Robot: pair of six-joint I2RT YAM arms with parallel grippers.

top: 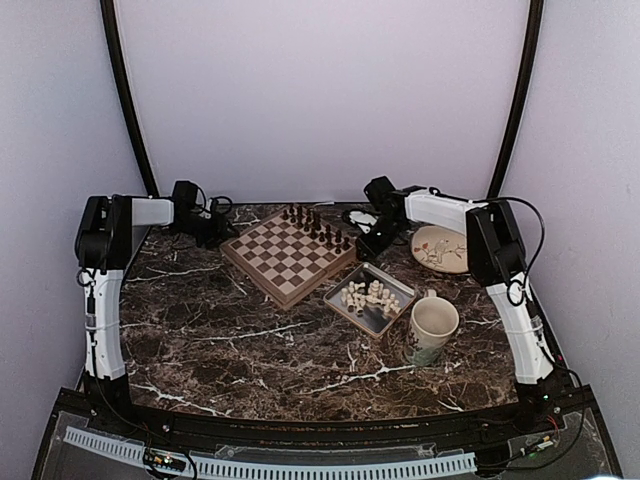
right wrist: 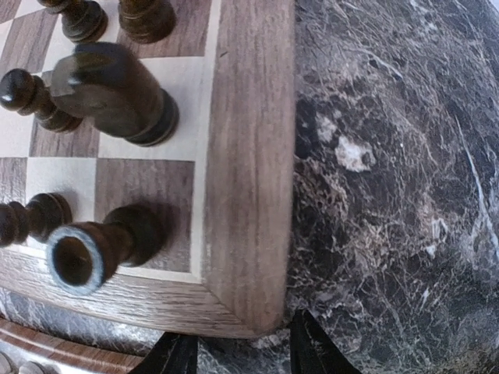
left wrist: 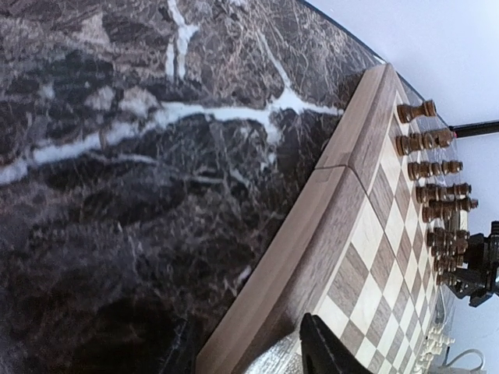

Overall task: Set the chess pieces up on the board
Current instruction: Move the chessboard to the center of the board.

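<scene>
The board (top: 285, 257) lies turned at an angle in the middle of the table, its light and dark squares bare on the near side. The cream-white chess pieces (top: 366, 293) lie heaped in a grey tray (top: 398, 283) to the board's right. My left gripper (top: 222, 232) is at the board's left corner; in the left wrist view the left gripper (left wrist: 249, 354) stands open, its fingers astride the board's tan rim (left wrist: 312, 234). My right gripper (top: 370, 243) is at the right corner; in the right wrist view the right gripper (right wrist: 242, 358) is open around the board's corner (right wrist: 249, 304).
Dark brown chessmen (top: 318, 226) stand in two rows along the board's far right side, a knight (right wrist: 109, 89) and a rook (right wrist: 93, 249) nearest the right gripper. A mug (top: 432, 330) stands in front of the tray, and a plate (top: 440, 248) lies at the back right.
</scene>
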